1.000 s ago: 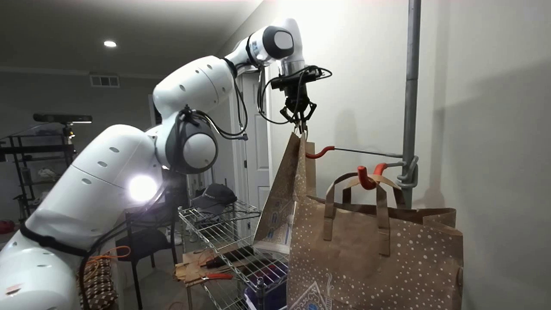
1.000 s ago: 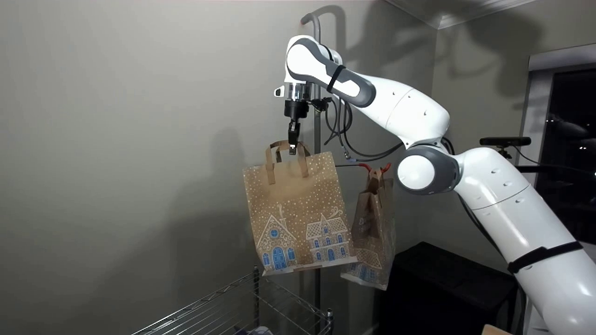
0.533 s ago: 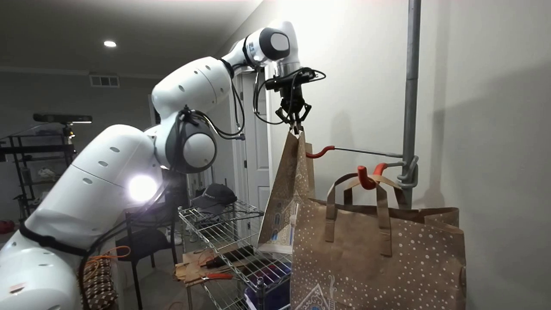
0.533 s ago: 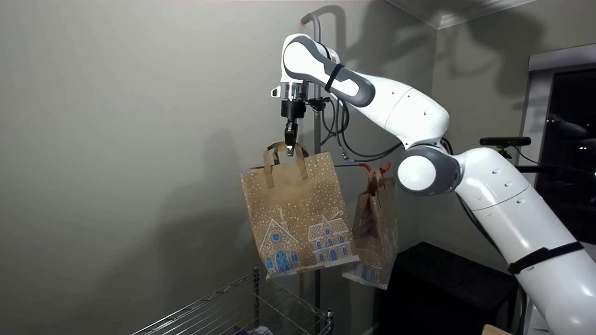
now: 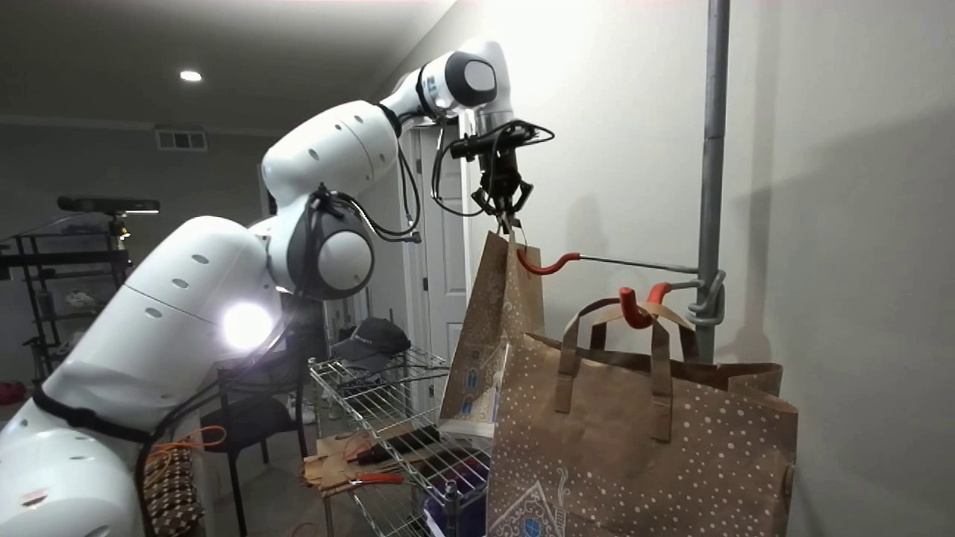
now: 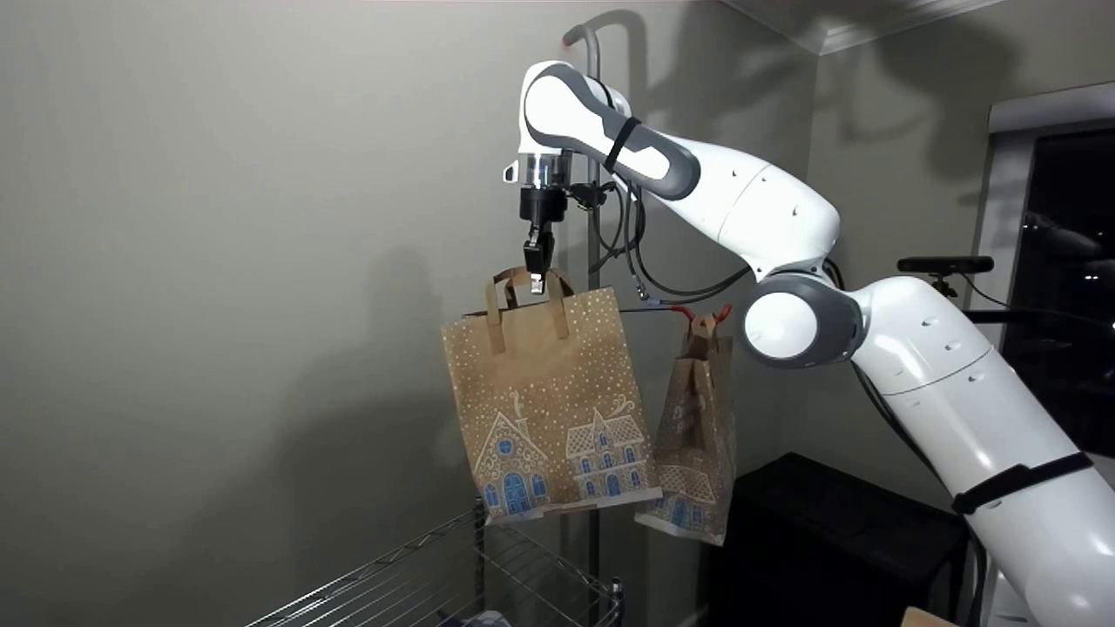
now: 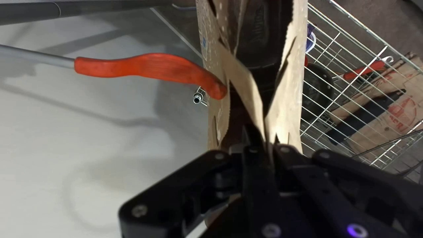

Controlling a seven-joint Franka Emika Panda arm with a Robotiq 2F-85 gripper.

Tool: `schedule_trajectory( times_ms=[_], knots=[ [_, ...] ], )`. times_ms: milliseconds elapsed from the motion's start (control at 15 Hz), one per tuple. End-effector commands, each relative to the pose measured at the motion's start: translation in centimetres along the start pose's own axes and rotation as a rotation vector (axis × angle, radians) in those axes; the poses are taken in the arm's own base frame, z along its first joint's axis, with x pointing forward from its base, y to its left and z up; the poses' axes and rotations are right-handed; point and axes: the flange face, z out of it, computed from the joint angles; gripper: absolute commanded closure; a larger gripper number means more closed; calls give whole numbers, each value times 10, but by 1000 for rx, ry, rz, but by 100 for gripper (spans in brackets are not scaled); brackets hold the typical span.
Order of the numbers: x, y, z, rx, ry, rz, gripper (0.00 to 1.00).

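- Above one end of the wire shelf (image 6: 409, 549), close to a corner post (image 6: 480, 557), the paper bag (image 6: 549, 383) hangs in the air; we see its bottom edge sloping, which we put down to its being borne at a single pinch.
- In the wrist view we find the tool (image 7: 267, 145) closed as far as the thin handles (image 7: 248, 88) allow, their strips pressed together between its fingers. Held there, we judge, the bag can hang freely with its mouth spread and its printed walls uncrushed.
- Just beside the bag's rim we see a red hook (image 7: 148, 67) reaching out from the gray pole (image 5: 714, 179); whether bag and hook touch, we cannot tell.
- In both exterior views a second bag (image 5: 612, 447) hangs by its straps from a second hook (image 5: 634, 309) on the same pole. We note that its red end dips and then turns up, seemingly so that the straps settle in the hollow.
- Toward the far end of the shelf, away from both bags, we see a dark cap (image 5: 371, 339), perhaps simply parked there.
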Motion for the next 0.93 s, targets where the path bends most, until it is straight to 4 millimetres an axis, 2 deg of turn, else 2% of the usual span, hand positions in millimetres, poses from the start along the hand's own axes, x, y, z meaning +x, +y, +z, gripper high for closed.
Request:
schedule_trajectory(
  times_ms=[0,867],
  knots=[
    [0,-1,0,0,0,1,98],
    [4,-5,-1,-1,14,-4,100]
  ],
)
